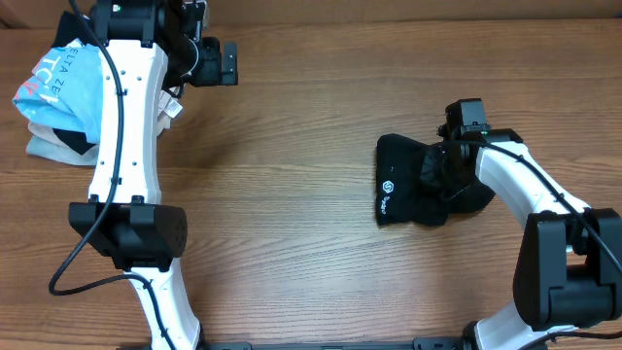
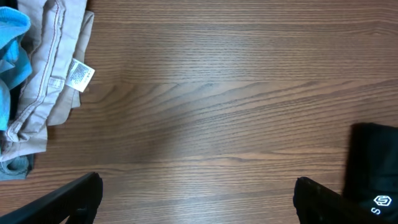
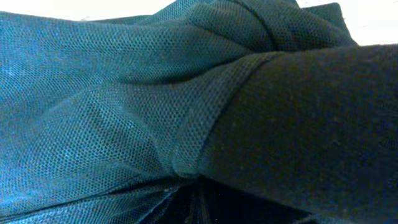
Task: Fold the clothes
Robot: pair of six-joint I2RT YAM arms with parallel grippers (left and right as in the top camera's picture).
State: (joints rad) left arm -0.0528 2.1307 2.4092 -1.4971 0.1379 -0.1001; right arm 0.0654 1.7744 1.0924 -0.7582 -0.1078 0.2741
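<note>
Right wrist: black shirt (image 3: 124, 112) fabric only

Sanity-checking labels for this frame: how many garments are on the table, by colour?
Black: 1 at least, the black shirt; more black fabric shows in the left pile
Light blue: 1, the light blue tee
Beige: 1 at least, the beige pile; its layers cannot be counted apart
Total: 3 at least
</note>
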